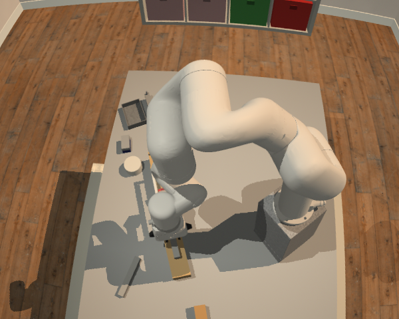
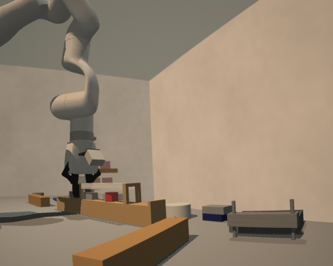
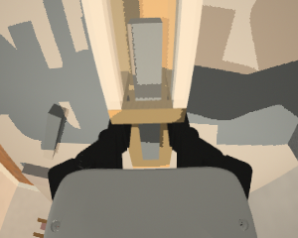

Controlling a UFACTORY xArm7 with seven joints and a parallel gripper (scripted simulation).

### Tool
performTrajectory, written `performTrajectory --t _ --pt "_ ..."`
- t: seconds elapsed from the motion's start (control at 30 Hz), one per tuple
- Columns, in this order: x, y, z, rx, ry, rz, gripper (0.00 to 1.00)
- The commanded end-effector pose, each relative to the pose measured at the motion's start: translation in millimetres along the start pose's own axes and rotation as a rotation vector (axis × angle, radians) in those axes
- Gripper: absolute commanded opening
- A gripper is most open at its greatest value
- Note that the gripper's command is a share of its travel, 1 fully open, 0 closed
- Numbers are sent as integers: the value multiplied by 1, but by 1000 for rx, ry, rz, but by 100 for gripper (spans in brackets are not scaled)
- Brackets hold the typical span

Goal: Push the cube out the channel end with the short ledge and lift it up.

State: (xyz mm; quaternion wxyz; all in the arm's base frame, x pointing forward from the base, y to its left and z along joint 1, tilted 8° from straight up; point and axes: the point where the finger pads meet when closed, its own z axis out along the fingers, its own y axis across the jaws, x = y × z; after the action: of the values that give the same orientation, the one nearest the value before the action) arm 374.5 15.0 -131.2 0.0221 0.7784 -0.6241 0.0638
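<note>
Because your hand must stay out of the channel, the pincer hangs just outside its near end, right over the back of the grey push stick. The stick does the reaching for you. Its front part lies inside the channel, between the two pale side walls, and points at the red cube.

The pincer is spread part way. Its black fingers stand on both sides of the stick with a small gap each side, so it is pinching nothing. The stick just lies there on the wooden floor of the channel.

The cube sits in the channel, close to the wooden frame at the far end. Beyond that frame I think you can see the short ledge and the raised lip, so that looks like the right way out. The stick is lined up to push that way, away from the arm's end.

The cube is low down, not yet out and not yet lifted.

Now the boxes. The channel holds the cube and the stick's front part. The open grey tray on the worktop looks bare inside. The green bin and the red bin on the shelf show only their fronts, so you cannot tell what is in them.
</note>
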Motion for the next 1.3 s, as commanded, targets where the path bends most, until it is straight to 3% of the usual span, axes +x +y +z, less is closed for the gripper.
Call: performTrajectory --t 0.0,0.13,0.2,0.33,0.83,0.9,0.97,1.13,1.27 --pt "0 -1 -7 3 0 0 38" --pt "0 -1 -41 3 0 0 38" --pt "0 -1 -41 3 0 0 38" --pt "0 -1 -68 3 0 0 38" --pt "0 -5 -70 3 2 12 38" --pt "-3 -25 -68 3 13 76 38" --pt "-13 -63 -67 6 26 198 38" --pt "-61 -130 -71 8 11 534 38" --pt "-98 -174 -71 3 -2 607 38"
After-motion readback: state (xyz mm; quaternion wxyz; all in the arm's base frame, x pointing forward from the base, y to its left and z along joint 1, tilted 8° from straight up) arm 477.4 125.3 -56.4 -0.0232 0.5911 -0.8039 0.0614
